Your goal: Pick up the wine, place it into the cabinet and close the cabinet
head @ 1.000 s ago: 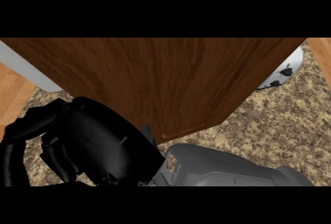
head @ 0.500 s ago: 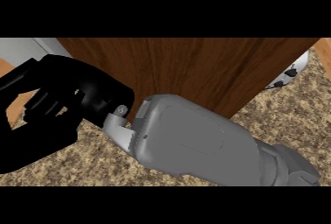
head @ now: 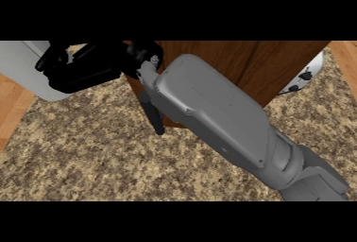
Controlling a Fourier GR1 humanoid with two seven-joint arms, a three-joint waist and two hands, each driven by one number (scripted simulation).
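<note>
The wine itself showed nowhere in the head view; no bottle could be made out on the bench or at the cabinet. The cabinet door point(head: 230, 66), a dark brown wooden panel with vertical grain, filled the upper middle of the view and reached down to a lower edge that slanted toward the right. Across its left part lay a grey forearm point(head: 223, 123), which came in from the lower right corner and ran diagonally up to the left, so by the side it entered from it read as the right arm. At its far end the right hand point(head: 87, 66), black, sat at the door's left edge, overlapping a pale grey cabinet side point(head: 28, 71) in the upper left corner. Its fingers point(head: 55, 59) were curled inward in a bunch; whether they gripped the door's edge or closed on nothing, I could not tell from this angle. The bench point(head: 105, 156) below had a speckled brown and tan stone top that spread across the lower half of the view. Strips of light wood point(head: 14, 108) showed at the left and at the upper right corner. Just beside the door's right edge, a white rounded object with small dark marks point(head: 307, 75) peeked out, mostly hidden.
</note>
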